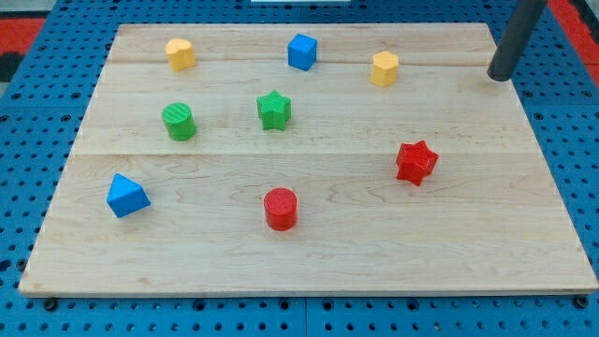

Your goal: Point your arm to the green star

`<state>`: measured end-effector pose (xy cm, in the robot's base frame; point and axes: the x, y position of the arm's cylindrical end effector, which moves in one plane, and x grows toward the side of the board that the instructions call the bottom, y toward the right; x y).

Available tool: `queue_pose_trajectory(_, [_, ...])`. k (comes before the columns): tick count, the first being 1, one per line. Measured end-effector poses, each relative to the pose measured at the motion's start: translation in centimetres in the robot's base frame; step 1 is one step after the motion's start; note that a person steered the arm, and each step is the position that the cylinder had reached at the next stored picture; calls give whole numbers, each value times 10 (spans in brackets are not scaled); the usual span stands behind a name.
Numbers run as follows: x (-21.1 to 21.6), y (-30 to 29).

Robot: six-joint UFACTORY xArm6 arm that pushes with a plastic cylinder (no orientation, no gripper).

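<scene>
The green star [273, 109] sits on the wooden board [309, 262], a little above the middle and left of centre. My tip [500, 76] rests on the board near its top right corner, far to the right of the star. The nearest block to my tip is the yellow hexagon block [384, 68], to its left.
A yellow heart-shaped block [181, 53] and a blue cube [301, 51] lie along the view's top. A green cylinder [179, 122] is left of the star. A blue triangular block [126, 196], a red cylinder [280, 208] and a red star [416, 162] lie lower down.
</scene>
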<state>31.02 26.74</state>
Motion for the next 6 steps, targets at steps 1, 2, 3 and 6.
queue_pose_trajectory(1, [11,-21])
queue_pose_trajectory(2, [64,-78])
queue_pose_trajectory(3, [95,-147])
queue_pose_trajectory(6, [126,-277])
